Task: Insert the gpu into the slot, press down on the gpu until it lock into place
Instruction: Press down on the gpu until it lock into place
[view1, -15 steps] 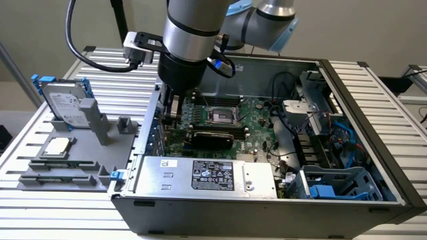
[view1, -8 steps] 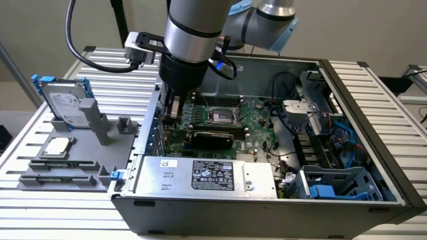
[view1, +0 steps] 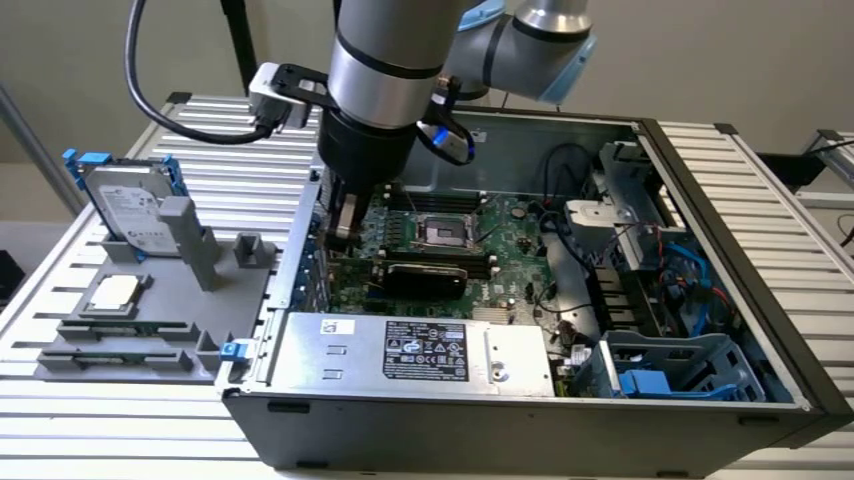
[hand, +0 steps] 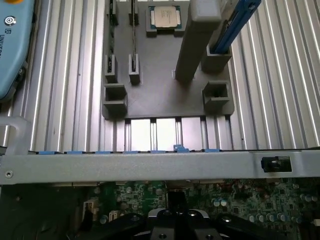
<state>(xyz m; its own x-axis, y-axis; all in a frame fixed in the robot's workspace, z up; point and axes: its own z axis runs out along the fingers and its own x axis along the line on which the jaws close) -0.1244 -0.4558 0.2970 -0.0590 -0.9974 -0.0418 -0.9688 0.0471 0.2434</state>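
One arm, one card, mid-task. Exterior view, left to right:

- Grey moulded parts tray (view1: 167, 305) sits at the frame's left. On it are a silver hard drive with blue clips (view1: 127, 205) standing at upper left, a square silver processor chip (view1: 114, 292) below that, and two long dark memory sticks (view1: 120, 328) standing on edge near lower left.
- Open grey steel computer case (view1: 534, 430) takes the centre and right of the frame.
- Arm hangs in from top centre. Black gripper (view1: 343, 232) is inside the case at the left edge of the green motherboard (view1: 521, 225). Fingers are pressed together, with nothing pinched between them that I can make out.
- Thin flat black gpu card with a green board edge (view1: 424, 272) lies across the board at frame centre. It is just below the square metal processor socket (view1: 441, 232) and above the silver power supply box (view1: 414, 350).
- Gripper tip is at the card's left end. Touching or just above it, can't tell.
- Grey plastic drive cage (view1: 667, 365) is at lower right.

Status, my read: insertion looks done. The card sits in the board, free of the gripper, covering the slot. Press-down looks like the step in hand. Lock is not confirmed, since the latch is hidden.
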